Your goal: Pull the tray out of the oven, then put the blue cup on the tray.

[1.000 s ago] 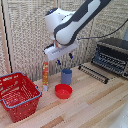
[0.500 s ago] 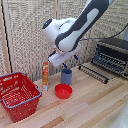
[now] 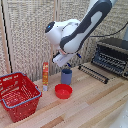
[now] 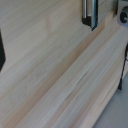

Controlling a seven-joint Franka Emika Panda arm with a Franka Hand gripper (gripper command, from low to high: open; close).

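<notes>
So, starting with the exterior view: we've got the oven over on that view's right with its door dropped open, and the tray looks pulled out, sticking toward the middle of the bench. Step one seems done, as far as we can judge. The blue cup stands upright just behind the red bowl, with an orange carton near it and the red mesh basket off at the view's left. The gripper hangs right above the cup, and we can tell from here that the jaws are wide apart and don't have anything.

Wrist view isn't much help. We mostly see bench planks, one dark finger poking in at an edge and a dark shape at the opposite edge. No cup between them, so we reckon nothing is held, and the jaws are wide open.

What worries us: the cup is boxed in by bowl and carton, so a slightly off descent could knock the carton over or clip the bowl's rim. And that tray is thin bars, so a cup set down tilted could wobble or tip.
</notes>
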